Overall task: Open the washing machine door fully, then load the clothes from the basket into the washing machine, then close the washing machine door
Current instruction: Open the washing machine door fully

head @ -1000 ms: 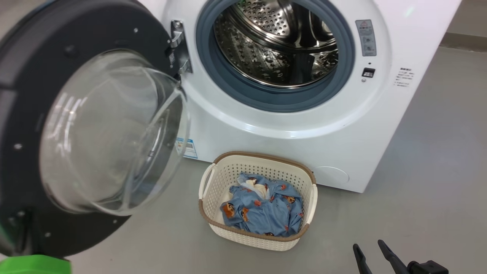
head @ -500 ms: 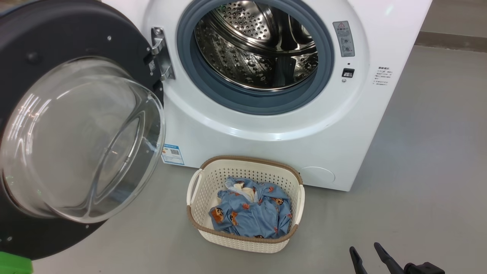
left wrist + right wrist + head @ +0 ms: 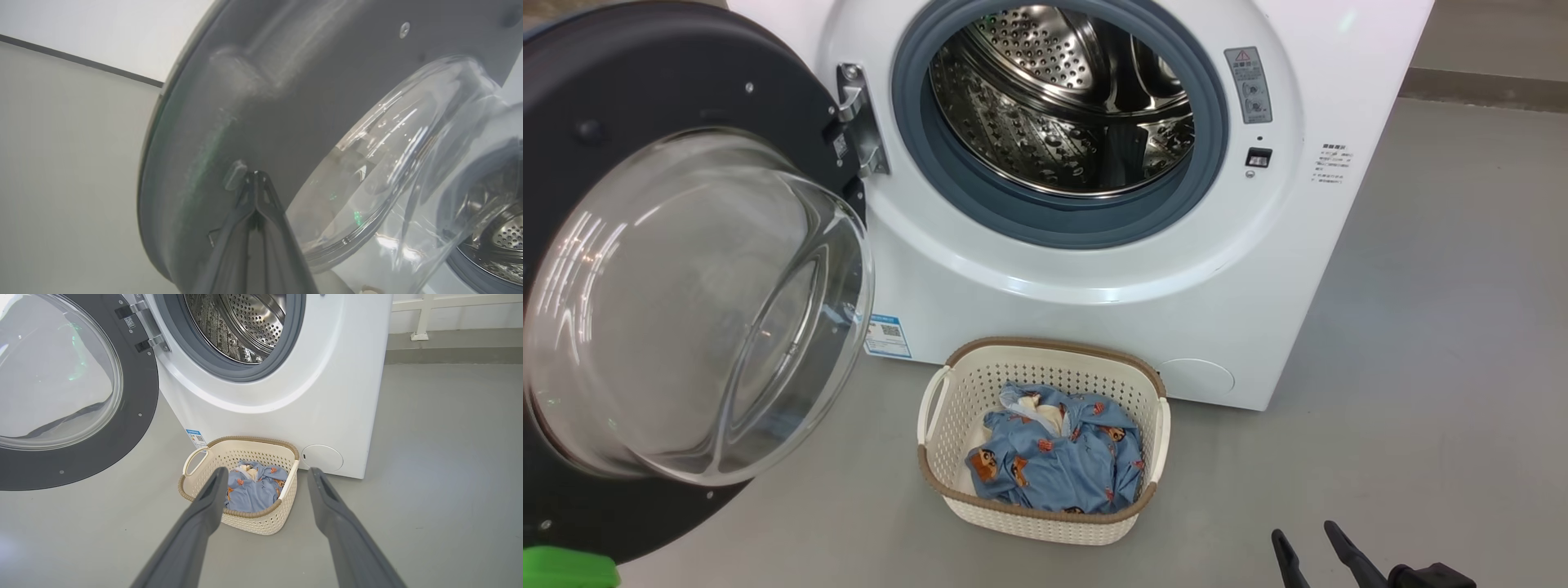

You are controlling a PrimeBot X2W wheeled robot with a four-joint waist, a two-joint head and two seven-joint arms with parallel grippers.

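Floor (image 3: pixel 1437 327): smooth grey, evenly lit, faint sheen. Wall (image 3: pixel 470 318): white, with grey skirting (image 3: pixel 449 355) along its base.

The big white washing machine (image 3: pixel 1094 310) has a smooth glossy shell, a shiny perforated steel drum (image 3: pixel 1045 106) and a matt grey rubber seal (image 3: pixel 1054 229). Its round door (image 3: pixel 645 73) pairs a matt dark rim with clear glinting glass. The cream perforated plastic basket (image 3: pixel 1045 527) holds crumpled light blue printed cloth (image 3: pixel 1054 474).

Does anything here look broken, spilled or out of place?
Nothing stands out. The washing machine door hangs open on its hinge, intact; the clothes lie crumpled inside the basket, which stands upright on the floor in front of the washing machine.
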